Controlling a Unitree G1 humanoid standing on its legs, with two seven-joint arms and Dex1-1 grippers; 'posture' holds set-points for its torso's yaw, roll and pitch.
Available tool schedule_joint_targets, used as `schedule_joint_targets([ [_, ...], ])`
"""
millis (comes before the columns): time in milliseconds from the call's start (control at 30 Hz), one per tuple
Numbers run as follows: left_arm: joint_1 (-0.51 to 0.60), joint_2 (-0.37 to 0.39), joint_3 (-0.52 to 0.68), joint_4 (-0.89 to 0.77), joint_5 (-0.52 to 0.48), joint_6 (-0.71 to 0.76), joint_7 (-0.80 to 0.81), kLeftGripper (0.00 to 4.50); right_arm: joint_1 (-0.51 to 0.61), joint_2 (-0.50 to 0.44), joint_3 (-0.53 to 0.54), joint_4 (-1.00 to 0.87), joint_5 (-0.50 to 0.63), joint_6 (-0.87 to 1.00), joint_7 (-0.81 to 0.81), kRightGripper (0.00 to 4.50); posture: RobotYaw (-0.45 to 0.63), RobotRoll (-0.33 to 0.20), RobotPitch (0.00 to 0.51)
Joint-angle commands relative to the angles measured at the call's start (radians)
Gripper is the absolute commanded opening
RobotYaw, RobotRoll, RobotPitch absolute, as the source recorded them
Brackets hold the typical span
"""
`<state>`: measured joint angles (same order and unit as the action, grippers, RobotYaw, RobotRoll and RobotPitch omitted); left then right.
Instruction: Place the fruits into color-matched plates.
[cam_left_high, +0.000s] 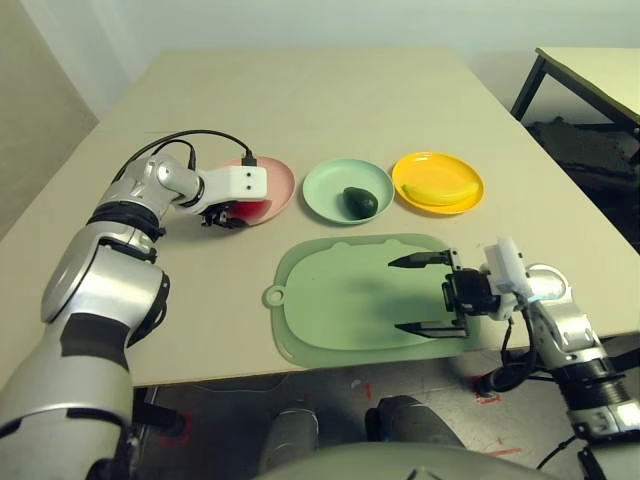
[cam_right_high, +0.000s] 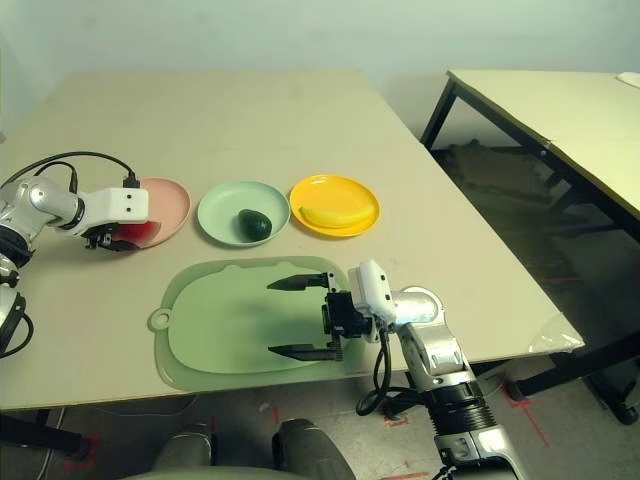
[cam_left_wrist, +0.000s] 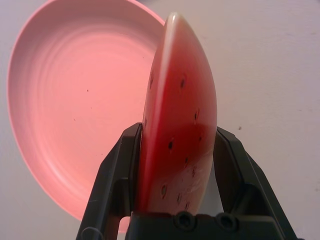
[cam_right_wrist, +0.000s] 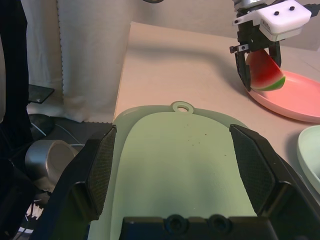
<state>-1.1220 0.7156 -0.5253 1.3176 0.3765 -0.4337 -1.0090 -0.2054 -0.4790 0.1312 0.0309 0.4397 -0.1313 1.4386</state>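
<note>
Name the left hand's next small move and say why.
Probably a short shift toward the middle of the pink plate, before letting go: the left hand grips the watermelon wedge over the plate's edge, partly beyond it, while most of the plate lies bare.

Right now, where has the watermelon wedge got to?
The watermelon wedge is between the left gripper's fingers, at the pink plate's near edge, as the left wrist view shows.

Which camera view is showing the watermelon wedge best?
The left wrist view: the wedge is large, seeds visible. The right wrist view shows its green rind; both eye views show it small, partly covered by the left gripper.
</note>
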Motion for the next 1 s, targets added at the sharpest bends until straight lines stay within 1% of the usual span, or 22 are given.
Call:
schedule_joint_targets([
  [33, 0.007, -0.008, 0.032, 0.019, 0.021, 0.017, 0.011, 2.29, 0.009, -0.005, 0.007, -0.016, 0.010, 0.009, -0.006, 4.50, -0.08, 0.000, 0.034],
  [133, -0.013, -0.017, 0.076, 0.014, -0.001, 0.026, -0.030, 2.29, 0.012, -0.006, 0.005, -0.018, 0.009, 0.011, -0.010, 4.50, -0.07, 0.000, 0.033],
  [400, -0.069, -0.024, 0.175, -0.006, -0.053, 0.094, -0.256, 2.29, -0.001, 0.003, 0.011, 0.003, 0.000, 0.000, -0.012, 4.50, -0.07, 0.000, 0.023],
  [500, -0.091, -0.014, 0.187, -0.006, -0.041, 0.111, -0.273, 2.29, -0.006, 0.009, 0.014, 0.010, -0.003, -0.004, -0.014, 4.50, -0.07, 0.000, 0.020],
  [633, -0.106, -0.003, 0.182, 0.005, -0.001, 0.112, -0.188, 2.29, -0.011, 0.019, 0.012, 0.012, 0.000, -0.009, -0.024, 4.50, -0.08, 0.000, 0.022],
  [700, -0.100, -0.006, 0.172, 0.014, 0.027, 0.116, -0.105, 2.29, -0.010, 0.024, 0.009, 0.002, 0.005, -0.002, -0.035, 4.50, -0.09, 0.000, 0.027],
  [767, -0.086, -0.013, 0.152, 0.021, 0.065, 0.114, -0.013, 2.29, -0.005, 0.026, 0.005, -0.014, 0.013, 0.015, -0.049, 4.50, -0.09, 0.000, 0.031],
  [867, -0.064, -0.029, 0.141, 0.033, 0.098, 0.122, 0.083, 2.29, 0.013, 0.024, -0.005, -0.046, 0.026, 0.045, -0.081, 4.50, -0.11, 0.000, 0.040],
  [1000, -0.035, -0.053, 0.133, 0.045, 0.130, 0.142, 0.173, 2.29, 0.041, 0.022, -0.020, -0.101, 0.041, 0.099, -0.148, 4.50, -0.13, 0.000, 0.049],
])
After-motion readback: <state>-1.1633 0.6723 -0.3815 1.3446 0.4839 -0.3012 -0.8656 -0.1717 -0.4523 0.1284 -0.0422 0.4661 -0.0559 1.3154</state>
